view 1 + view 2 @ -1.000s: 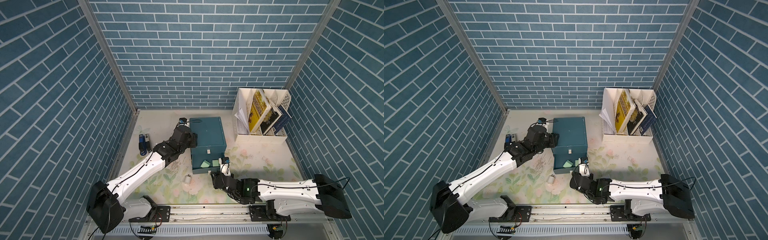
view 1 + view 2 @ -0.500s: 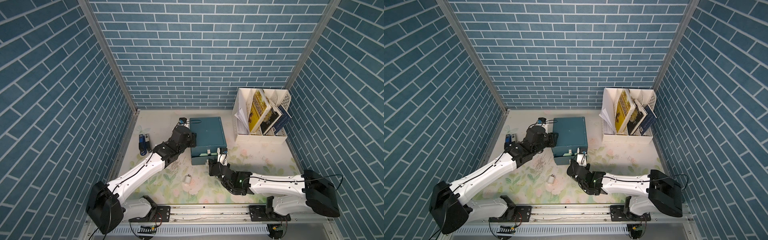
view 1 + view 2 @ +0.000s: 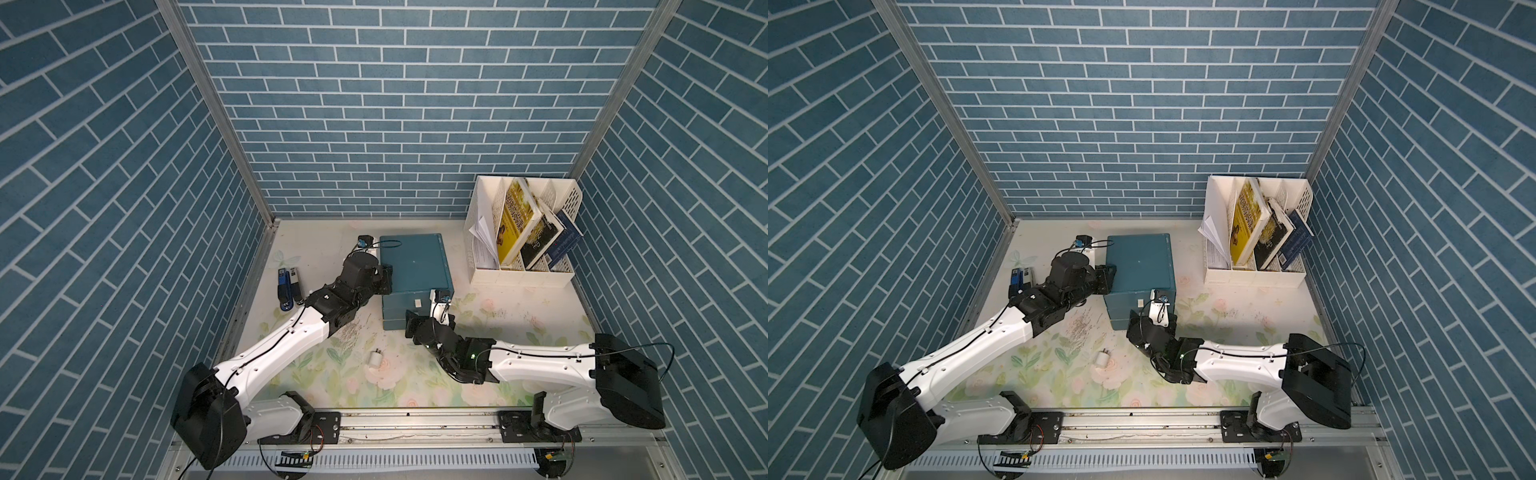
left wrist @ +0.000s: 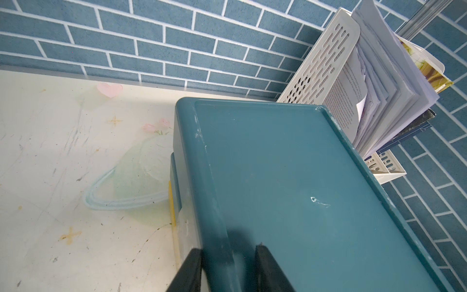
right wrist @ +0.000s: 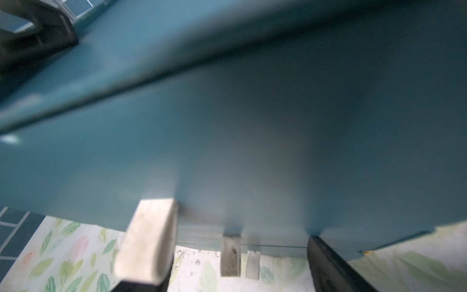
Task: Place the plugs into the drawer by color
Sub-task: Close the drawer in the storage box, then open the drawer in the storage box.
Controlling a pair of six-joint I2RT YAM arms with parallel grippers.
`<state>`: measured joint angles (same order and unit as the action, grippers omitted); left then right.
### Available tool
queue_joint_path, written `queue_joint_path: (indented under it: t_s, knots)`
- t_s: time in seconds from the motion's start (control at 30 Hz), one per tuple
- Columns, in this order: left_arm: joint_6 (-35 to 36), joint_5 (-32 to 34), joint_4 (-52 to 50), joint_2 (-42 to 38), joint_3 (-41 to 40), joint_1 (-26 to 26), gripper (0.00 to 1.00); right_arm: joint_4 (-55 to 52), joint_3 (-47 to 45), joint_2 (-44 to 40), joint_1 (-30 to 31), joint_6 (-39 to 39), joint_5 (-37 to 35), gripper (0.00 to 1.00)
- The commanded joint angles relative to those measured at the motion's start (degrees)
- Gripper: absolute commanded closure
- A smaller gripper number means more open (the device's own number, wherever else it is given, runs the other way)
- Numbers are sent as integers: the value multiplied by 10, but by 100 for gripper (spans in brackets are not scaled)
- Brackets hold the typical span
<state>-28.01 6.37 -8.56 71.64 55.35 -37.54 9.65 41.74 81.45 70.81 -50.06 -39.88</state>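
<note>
Jaws of the left gripper (image 4: 226, 249) were closed narrow on the raised rim along one top edge of the drawer (image 4: 290, 189). One black finger (image 4: 189, 268) sat outside the cabinet wall and its mate rested on the top panel just inside the rim. In both top views that left gripper (image 3: 384, 280) (image 3: 1106, 280) met the dark teal cabinet (image 3: 415, 262) (image 3: 1140, 262) at its side, near the front corner.

The right gripper (image 5: 232, 232) stood with its jaws spread wide and held nothing. Directly ahead of them, very close and blurred, was the drawer front (image 5: 252, 126). Three white tab handles (image 5: 230, 255) showed between the two black fingers (image 5: 331, 268); whether either finger touched the front could not be told. In both top views this right gripper (image 3: 430, 320) (image 3: 1152, 320) sat low at the cabinet's front face, whose drawers looked pushed in.

One white plug (image 3: 376, 358) (image 3: 1104, 357) lay on the floral mat (image 3: 519, 316), outside both pairs of jaws and nearer the right pair. Staplers (image 3: 286, 286) lay to the left of the left jaws, well apart from them. The book rack (image 3: 523, 274) stood beyond the cabinet from the left jaws.
</note>
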Motion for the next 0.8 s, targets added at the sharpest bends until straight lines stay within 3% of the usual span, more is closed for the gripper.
queue_joint_path:
  t_s: [0.0, 0.27, 0.53, 0.77]
  knots:
    - [14, -30, -42, 23, -22, -4, 61, -2, 14, 7, -6, 9, -18, 12]
    - [14, -24, -43, 33, -13, -4, 59, -15, 14, 10, -4, 16, -1, 12]
    - [11, -28, -32, 49, 1, -4, 58, 91, -142, -103, 37, -86, 25, 16]
    - [6, -31, -30, 56, 2, -3, 58, 218, -228, -109, -2, -148, 114, 20]
